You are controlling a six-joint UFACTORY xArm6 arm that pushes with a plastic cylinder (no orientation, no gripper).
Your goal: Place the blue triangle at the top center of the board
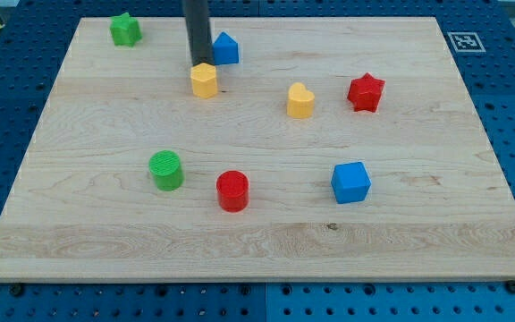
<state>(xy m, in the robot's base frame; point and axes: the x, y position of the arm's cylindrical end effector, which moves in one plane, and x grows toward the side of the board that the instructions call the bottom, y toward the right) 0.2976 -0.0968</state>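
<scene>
Camera view | my tip (198, 64) is a bare rod, holds nothing | blue triangle (226, 48) near board (105, 250) top edge, left of its centre | triangle lies just right of tip and slightly up | yellow block (204, 80) touching below tip

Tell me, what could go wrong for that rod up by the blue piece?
My tip sits just left of the blue triangle, right above the yellow hexagonal block. A sloppy stroke could drag the yellow block along instead. The triangle also lies close to the board's top edge, so an upward shove might slide it off.
</scene>
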